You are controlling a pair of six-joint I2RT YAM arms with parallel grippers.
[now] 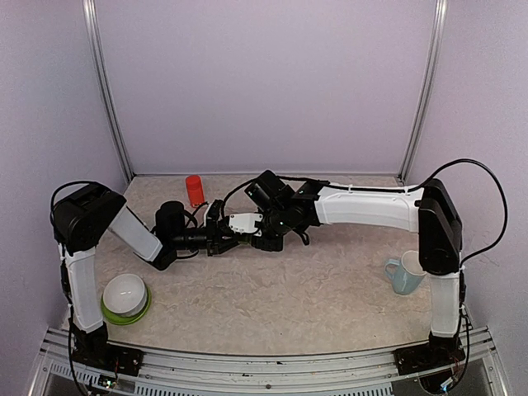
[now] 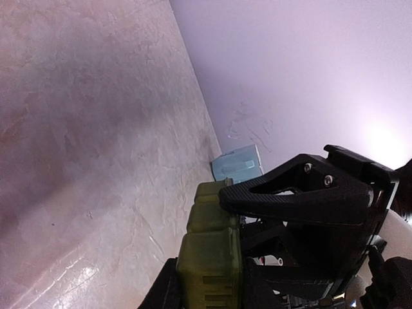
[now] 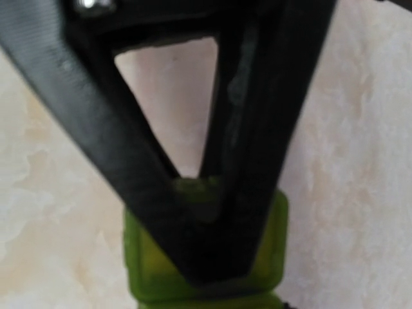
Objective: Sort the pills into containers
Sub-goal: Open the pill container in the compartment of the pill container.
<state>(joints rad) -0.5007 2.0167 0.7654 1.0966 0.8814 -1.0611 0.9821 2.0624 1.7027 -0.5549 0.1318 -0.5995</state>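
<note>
Near the table's (image 1: 330, 289) far middle, clamping the containers (image 2: 209, 254) tight in the left gripper (image 1: 216, 237) while pinching the strip's end compartment with the right gripper (image 3: 206, 254), seemingly prying it open, next needing a gentle lift without wrenching the strip free.

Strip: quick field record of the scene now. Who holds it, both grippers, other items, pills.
strip: green, joined square compartments, mid-table where the arms meet
left gripper: shut on strip
right gripper: fingertips closed on one compartment of the strip
bottle: orange-red, upright, at the back
bowl: white, on green plate, near left arm's base
mug: light blue, right side
pills: none visible
</note>
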